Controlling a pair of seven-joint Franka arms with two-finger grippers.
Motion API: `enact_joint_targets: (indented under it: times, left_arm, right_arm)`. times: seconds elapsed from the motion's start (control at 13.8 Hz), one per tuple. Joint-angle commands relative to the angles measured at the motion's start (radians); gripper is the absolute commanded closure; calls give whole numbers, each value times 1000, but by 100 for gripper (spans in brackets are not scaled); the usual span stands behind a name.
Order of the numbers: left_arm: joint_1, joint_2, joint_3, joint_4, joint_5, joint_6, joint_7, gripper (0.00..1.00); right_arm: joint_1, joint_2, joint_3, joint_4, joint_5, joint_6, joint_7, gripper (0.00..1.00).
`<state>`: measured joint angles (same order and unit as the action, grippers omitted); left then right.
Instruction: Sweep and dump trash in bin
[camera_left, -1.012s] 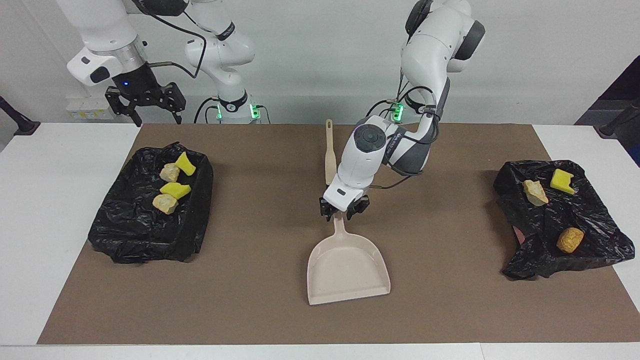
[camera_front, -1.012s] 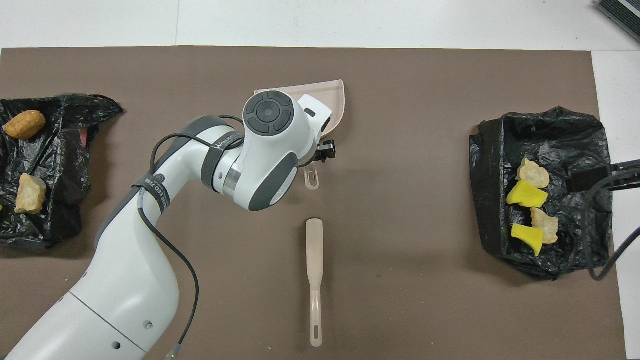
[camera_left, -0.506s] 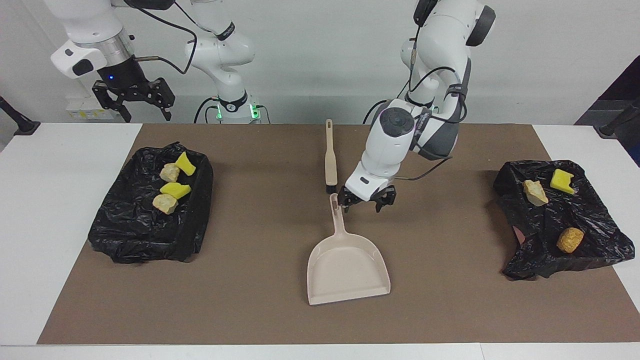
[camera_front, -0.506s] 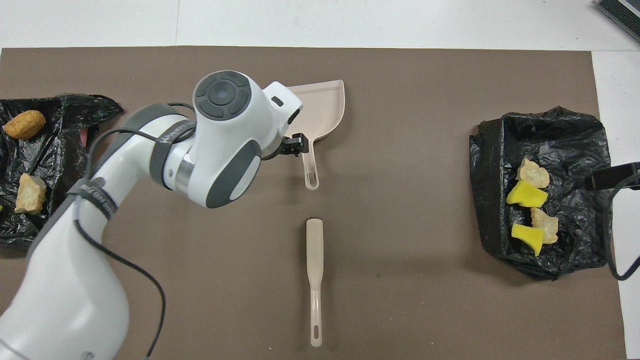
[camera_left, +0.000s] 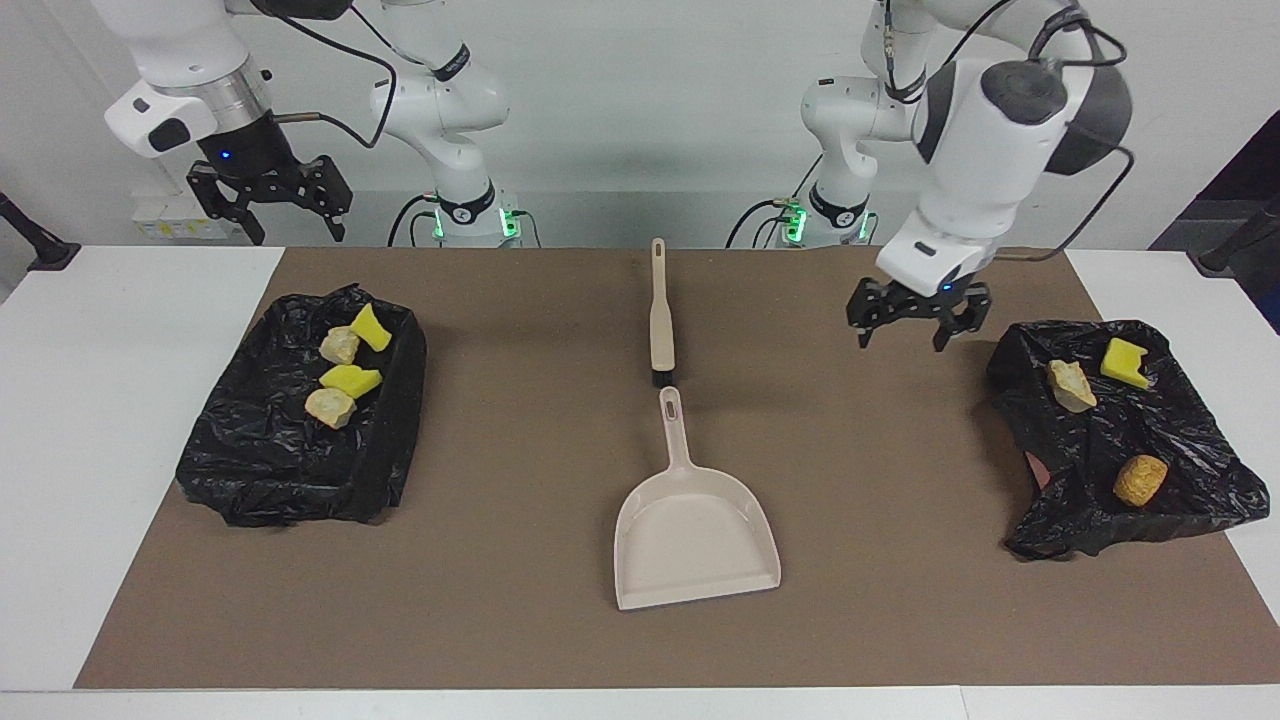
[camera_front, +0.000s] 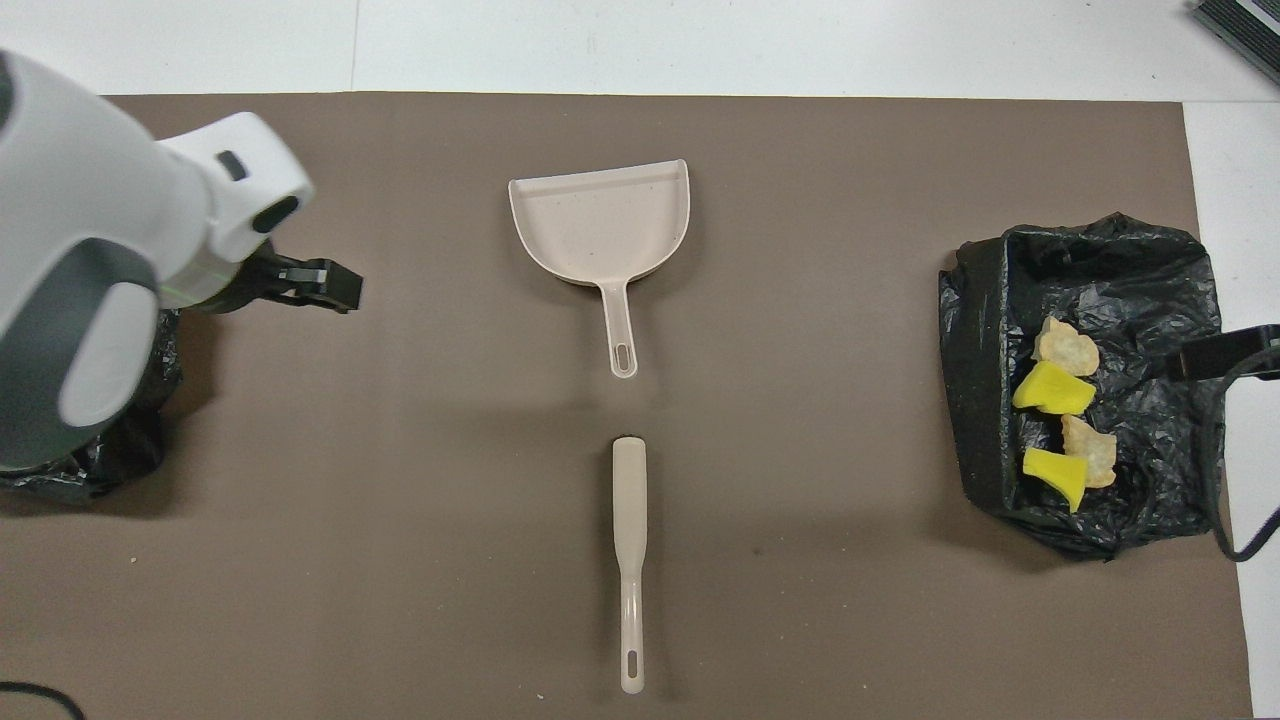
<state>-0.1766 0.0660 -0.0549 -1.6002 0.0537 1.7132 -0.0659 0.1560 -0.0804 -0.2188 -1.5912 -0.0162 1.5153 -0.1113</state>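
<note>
The beige dustpan (camera_left: 695, 530) (camera_front: 605, 220) lies flat mid-mat with nothing holding it. Its brush (camera_left: 660, 315) (camera_front: 630, 560) lies nearer the robots, in line with the handle. Several trash bits, yellow sponge (camera_left: 370, 327) and bread lumps (camera_left: 330, 407), sit in the black-lined bin (camera_left: 260, 470) (camera_front: 975, 330) at the right arm's end. Three more trash bits (camera_left: 1140, 480) rest on a black bag (camera_left: 1180, 440) at the left arm's end. My left gripper (camera_left: 900, 342) (camera_front: 335, 290) hangs open and empty over the mat beside that bag. My right gripper (camera_left: 297, 237) (camera_front: 1220, 352) waits open, raised by the bin.
A brown mat (camera_left: 500, 600) covers most of the white table (camera_left: 100, 400). In the overhead view the left arm (camera_front: 90, 300) hides most of the black bag (camera_front: 120, 460) and the bits on it. A dark object (camera_front: 1240, 20) sits at the table's corner.
My left gripper let go of the dustpan handle, rose, and swung toward the left arm's end of the table. The dustpan stayed put. The right gripper lifted slightly.
</note>
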Motion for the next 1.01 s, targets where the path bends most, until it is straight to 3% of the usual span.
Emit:
enact_joint_targets:
  times: [0.0,0.14,0.36,0.94]
  left_arm:
    - [23,-119,32,-37,-14,-81,99,0]
    - [63,-141,29,17,-44,-192,133,0]
    - [118,-112,26,135,-55,-338,191,0]
    - [114,-134,21,134,-55,-348,193,0]
  right_arm:
    - [-3,-4,-4,4,18,-14,2,0]
    - [-10,-4,1,2,18,-14,1,0]
    - [-56,-4,45,-1,19,-14,1,0]
    - [-70,-5,73,-1,19,-15,2,0]
